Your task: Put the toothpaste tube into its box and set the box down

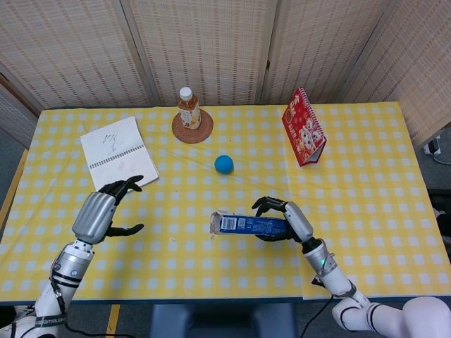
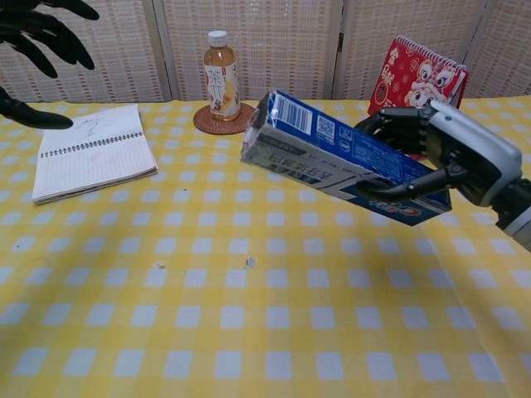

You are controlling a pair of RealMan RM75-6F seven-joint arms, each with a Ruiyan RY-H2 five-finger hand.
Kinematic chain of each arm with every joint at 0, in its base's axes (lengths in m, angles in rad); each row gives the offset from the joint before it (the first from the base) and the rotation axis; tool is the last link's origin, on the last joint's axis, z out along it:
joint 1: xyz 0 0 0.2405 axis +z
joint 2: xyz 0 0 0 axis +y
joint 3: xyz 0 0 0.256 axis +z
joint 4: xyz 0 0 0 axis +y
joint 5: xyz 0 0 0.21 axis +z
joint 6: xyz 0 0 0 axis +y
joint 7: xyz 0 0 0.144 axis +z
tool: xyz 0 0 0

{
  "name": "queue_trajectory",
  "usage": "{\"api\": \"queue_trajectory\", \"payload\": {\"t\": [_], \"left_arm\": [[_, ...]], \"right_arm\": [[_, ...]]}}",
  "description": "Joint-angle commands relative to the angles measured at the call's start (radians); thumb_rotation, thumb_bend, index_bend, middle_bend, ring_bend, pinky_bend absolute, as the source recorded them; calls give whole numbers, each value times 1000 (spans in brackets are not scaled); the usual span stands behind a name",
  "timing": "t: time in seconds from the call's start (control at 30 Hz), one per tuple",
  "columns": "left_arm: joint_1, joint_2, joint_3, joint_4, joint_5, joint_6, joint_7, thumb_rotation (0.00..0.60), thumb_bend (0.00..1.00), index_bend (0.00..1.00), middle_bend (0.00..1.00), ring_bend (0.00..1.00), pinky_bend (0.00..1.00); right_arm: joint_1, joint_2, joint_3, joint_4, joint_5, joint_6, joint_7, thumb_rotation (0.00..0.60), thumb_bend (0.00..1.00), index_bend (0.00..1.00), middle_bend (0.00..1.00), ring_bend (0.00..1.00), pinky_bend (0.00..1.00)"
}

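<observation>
One blue toothpaste box (image 1: 248, 224) is sitting in my right hand (image 1: 287, 220), which is gripping it near one end with fingers curled around its far side and the thumb across its near side. I am holding it clear of the yellow checked table (image 1: 366, 190), lying roughly level in the head view; in the chest view its free end is tilting up toward the left. Whether the tube is inside, I cannot tell. My left hand (image 1: 99, 215) is hanging well apart from the box over the table's left side, fingers spread and holding nothing. A spiral notebook (image 1: 118, 158) is lying near it. Farther back, a drink bottle (image 1: 187, 108) is standing on a round coaster (image 1: 200, 132), a blue ball (image 1: 224, 164) is resting near the middle, and a red desk calendar (image 1: 303, 127) is standing to the right.
</observation>
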Motion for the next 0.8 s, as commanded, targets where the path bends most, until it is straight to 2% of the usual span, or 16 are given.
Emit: {"api": "queue_trajectory", "payload": {"t": [0.03, 0.17, 0.33, 0.43, 0.67, 0.73, 0.8], "left_arm": [[50, 35, 76, 100, 58, -8, -39, 600, 142, 175, 314, 209, 232], [81, 52, 131, 165, 90, -29, -46, 600, 141, 132, 247, 155, 171], [133, 16, 168, 286, 137, 16, -52, 600, 140, 115, 192, 99, 114], [150, -13, 174, 348, 150, 26, -74, 600, 139, 115, 189, 95, 107], [146, -30, 170, 393, 146, -18, -111, 600, 139, 108, 182, 95, 106], [145, -31, 168, 395, 145, -28, -115, 600, 139, 108, 182, 95, 106], [144, -31, 165, 395, 144, -33, -117, 600, 139, 108, 182, 95, 106]], "right_arm": [[-25, 31, -16, 1, 12, -12, -50, 600, 207, 549, 405, 413, 423], [-43, 46, -17, 31, 31, -32, -120, 600, 207, 549, 405, 413, 423], [-57, 58, -26, 76, 39, -57, -181, 600, 207, 549, 405, 413, 423], [-64, 59, -31, 103, 44, -76, -203, 600, 207, 549, 405, 414, 423], [-71, 34, -32, 170, 50, -103, -216, 600, 207, 549, 404, 417, 423], [-71, 27, -36, 189, 44, -109, -214, 600, 207, 549, 388, 410, 414], [-70, 22, -40, 203, 37, -108, -213, 600, 207, 506, 342, 380, 392]]}}
